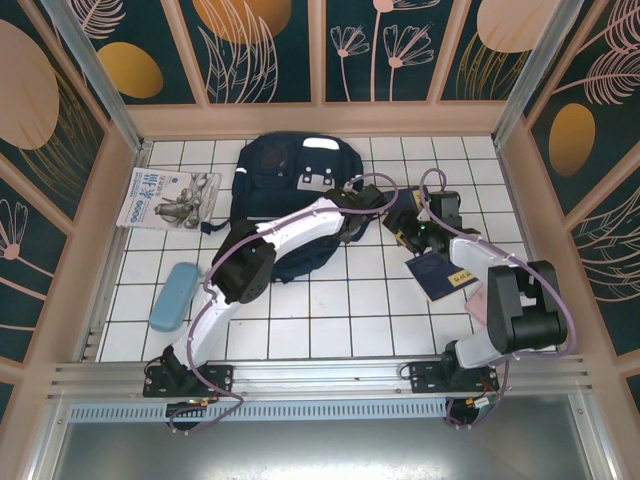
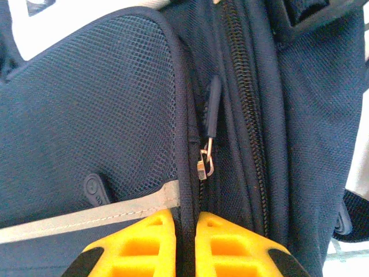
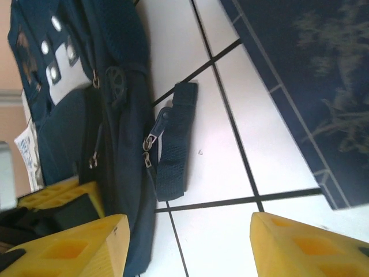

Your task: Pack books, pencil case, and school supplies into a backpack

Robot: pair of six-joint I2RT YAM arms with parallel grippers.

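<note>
- Toward the far edge of the table [image 1: 330, 315], midway across, lies the backpack [image 1: 290, 165]: dark navy, white stripe, grey patches.
- My left wrist view brings out its mesh pocket [image 2: 98, 115] and a zip pull [image 2: 211, 107]; the right wrist view catches a loose strap [image 3: 176, 138] on the table.
- My left gripper [image 2: 183, 225] pinches the backpack's piped pocket edge; my right gripper [image 3: 187, 225] hangs spread, holding nothing.

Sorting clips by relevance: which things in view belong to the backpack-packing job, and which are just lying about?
Job: backpack; white-and-blue book; navy book; blue pencil case.
Not the job, just fixtures: tiled table; patterned wall panels.
</note>
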